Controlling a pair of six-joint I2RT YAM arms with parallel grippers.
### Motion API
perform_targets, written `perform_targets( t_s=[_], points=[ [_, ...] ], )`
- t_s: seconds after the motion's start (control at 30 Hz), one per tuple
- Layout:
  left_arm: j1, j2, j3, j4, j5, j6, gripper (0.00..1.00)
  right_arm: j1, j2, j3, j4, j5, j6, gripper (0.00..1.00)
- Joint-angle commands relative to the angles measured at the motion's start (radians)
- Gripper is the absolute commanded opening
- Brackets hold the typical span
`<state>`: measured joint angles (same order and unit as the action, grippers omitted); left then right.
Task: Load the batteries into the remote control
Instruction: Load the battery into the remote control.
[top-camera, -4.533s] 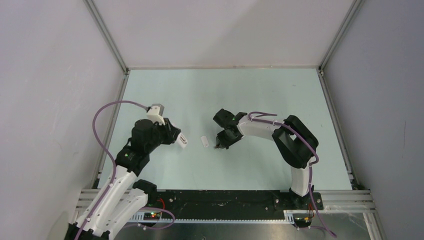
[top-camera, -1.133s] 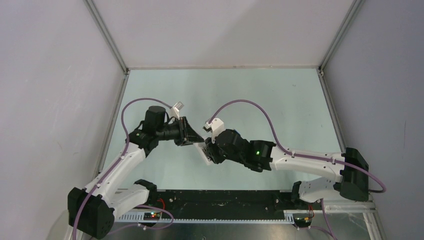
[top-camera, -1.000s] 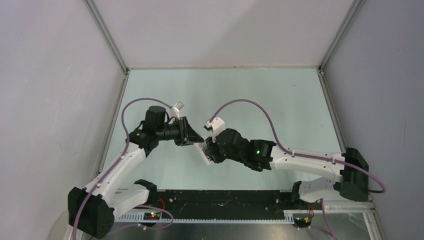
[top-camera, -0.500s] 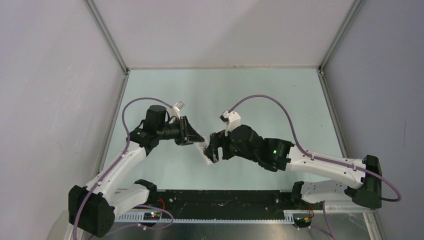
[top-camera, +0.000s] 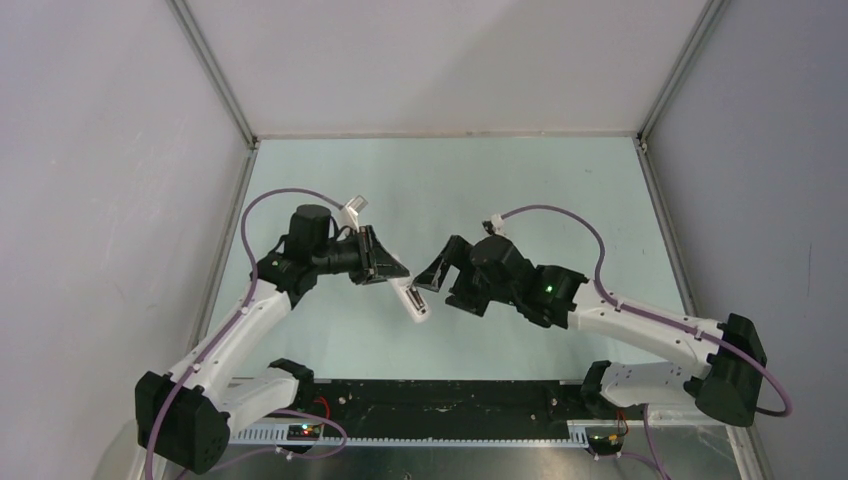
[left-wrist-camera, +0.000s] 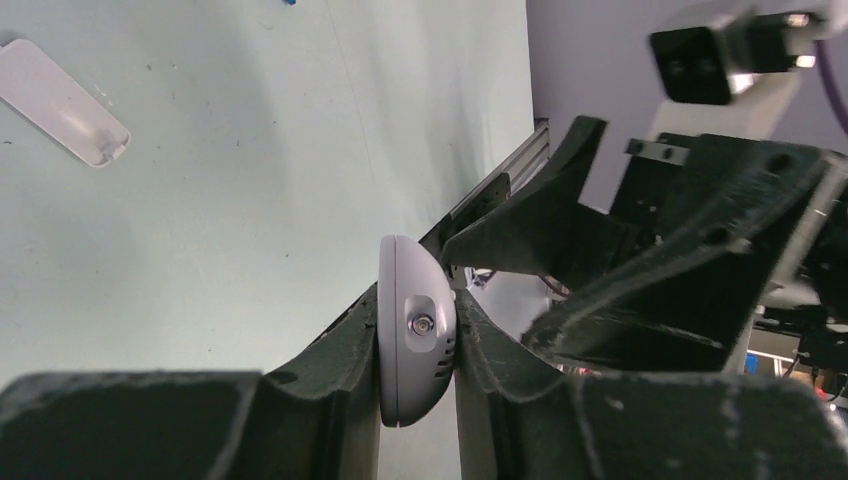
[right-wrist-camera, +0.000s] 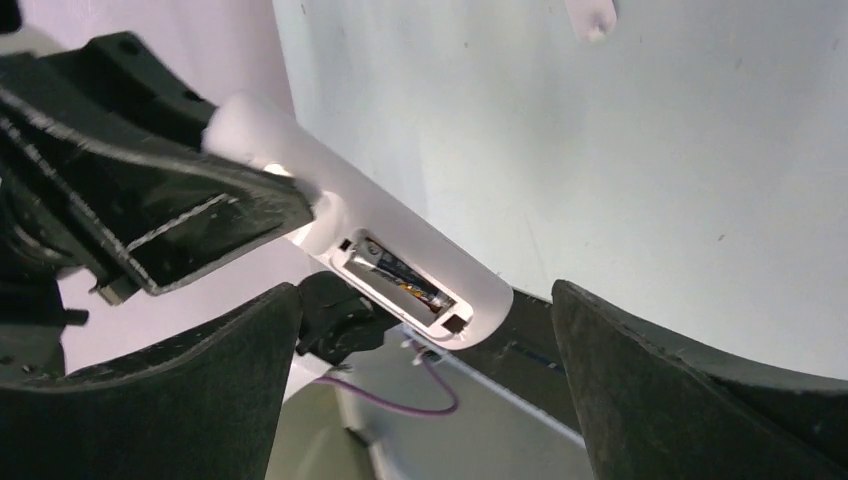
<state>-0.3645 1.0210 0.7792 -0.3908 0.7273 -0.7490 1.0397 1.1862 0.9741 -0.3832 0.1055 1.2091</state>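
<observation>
My left gripper is shut on the white remote control and holds it above the table, its free end slanting toward the near edge. In the left wrist view the remote sits edge-on between the fingers of that gripper. The right wrist view shows the remote's open compartment with one dark battery lying inside it. My right gripper stands wide open just right of the remote, with nothing in it. A bright blue speck lies at the frame's top edge.
A white battery cover lies flat on the pale green table, also seen as the cover in the right wrist view. The black base rail runs along the near edge. Grey walls enclose the table.
My right gripper has opened wide and drawn back to the right, off the remote's free end. The left gripper still holds the remote, now farther right and a little higher.
</observation>
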Motion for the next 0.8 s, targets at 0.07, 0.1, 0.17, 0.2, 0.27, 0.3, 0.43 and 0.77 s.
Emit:
perform_targets(
  t_s=[0.07,0.1,0.17,0.2,0.27,0.3,0.43,0.77],
  points=[
    [-0.005,-0.017,0.06,0.022,-0.013,0.0,0.0,-0.058,0.002,-0.068,0.125,-0.158,0.326,0.99],
    [-0.006,-0.014,0.062,0.021,-0.015,-0.001,0.0,-0.065,0.005,-0.074,0.141,-0.168,0.355,1.0],
    [-0.006,-0.014,0.067,0.022,-0.019,-0.003,0.0,-0.071,0.015,-0.083,0.164,-0.186,0.389,0.99],
    [-0.006,-0.014,0.068,0.022,-0.021,-0.004,0.0,-0.073,0.021,-0.09,0.181,-0.2,0.399,0.99],
    [-0.006,-0.013,0.07,0.021,-0.024,-0.004,0.0,-0.078,0.034,-0.109,0.234,-0.227,0.427,0.99],
    [-0.005,-0.012,0.071,0.022,-0.024,-0.004,0.0,-0.079,0.045,-0.115,0.256,-0.241,0.443,0.99],
    [-0.005,-0.016,0.067,0.022,-0.025,0.0,0.0,-0.08,0.074,-0.135,0.315,-0.268,0.487,0.99],
    [-0.006,-0.014,0.068,0.022,-0.036,0.005,0.0,-0.078,0.065,-0.217,0.446,-0.271,0.566,0.85]
  ],
)
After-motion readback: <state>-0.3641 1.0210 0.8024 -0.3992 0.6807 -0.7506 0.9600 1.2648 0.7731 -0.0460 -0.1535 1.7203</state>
